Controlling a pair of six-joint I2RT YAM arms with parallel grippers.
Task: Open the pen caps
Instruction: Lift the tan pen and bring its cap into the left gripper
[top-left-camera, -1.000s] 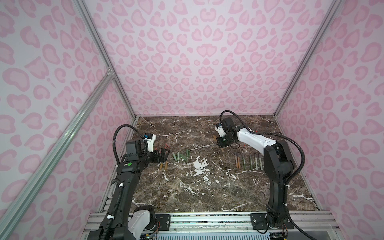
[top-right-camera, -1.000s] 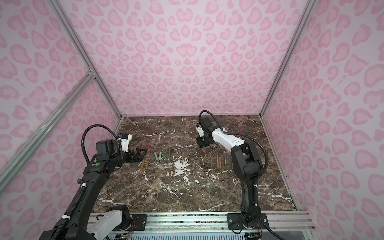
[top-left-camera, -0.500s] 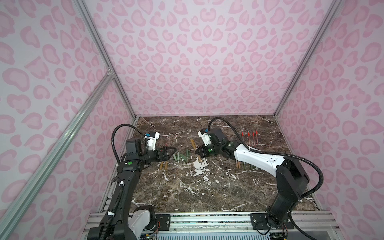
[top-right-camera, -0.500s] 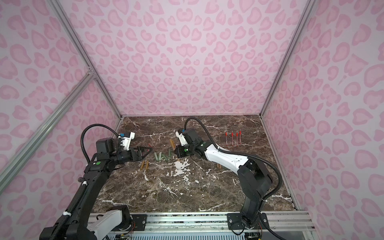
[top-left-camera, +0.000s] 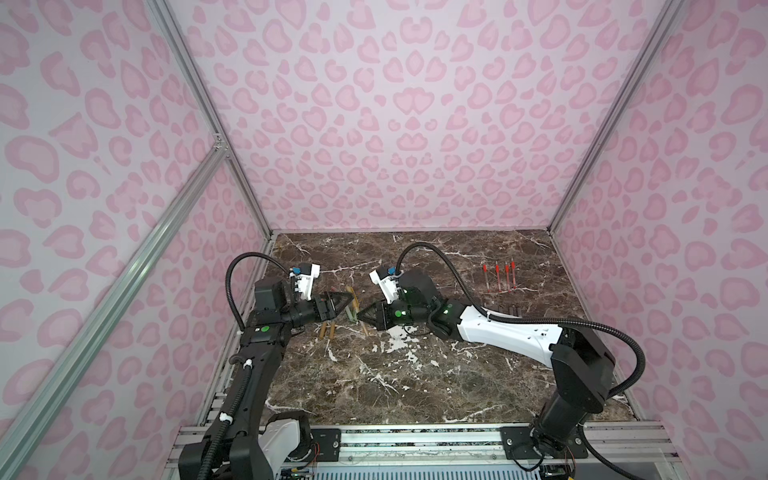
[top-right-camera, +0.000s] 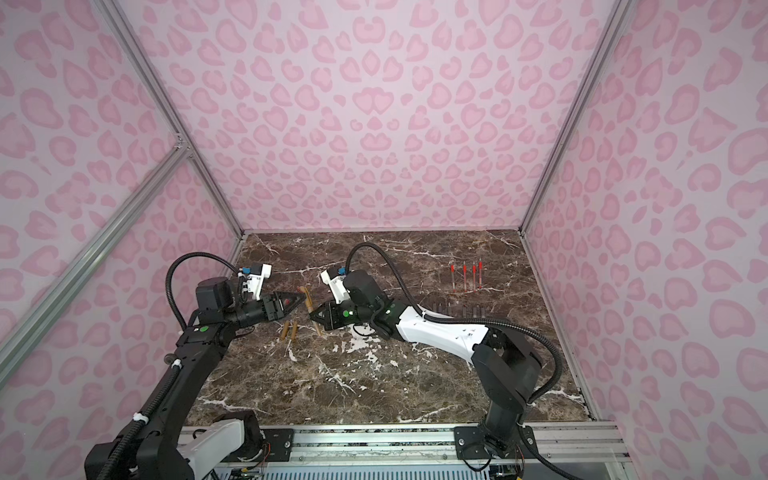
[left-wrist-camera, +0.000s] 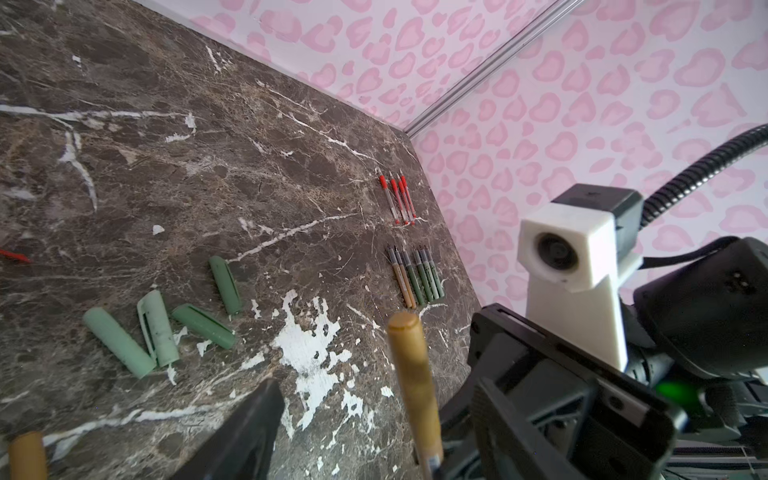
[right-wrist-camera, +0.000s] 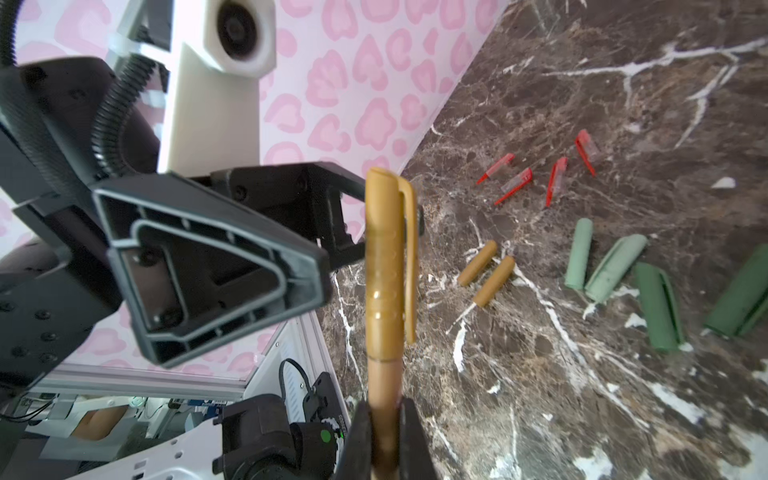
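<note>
On marble (right-wrist-camera: 540, 374): four red (right-wrist-camera: 556, 183), four green (right-wrist-camera: 579, 253), two tan caps (right-wrist-camera: 494, 281)

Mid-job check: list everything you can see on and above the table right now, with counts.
capped pen: one, tan, held above the table
tan caps: two, tan, left of centre
green caps: four, green, beside the tan caps
red caps: four, red and clear, towards the left wall
red pens: four, uncapped, far right row
tan and green pens: about six, uncapped, row nearer than the red pens
table: one, dark brown marble
left gripper: black, open around the pen's cap
right gripper: black, shut on the pen's barrel
</note>
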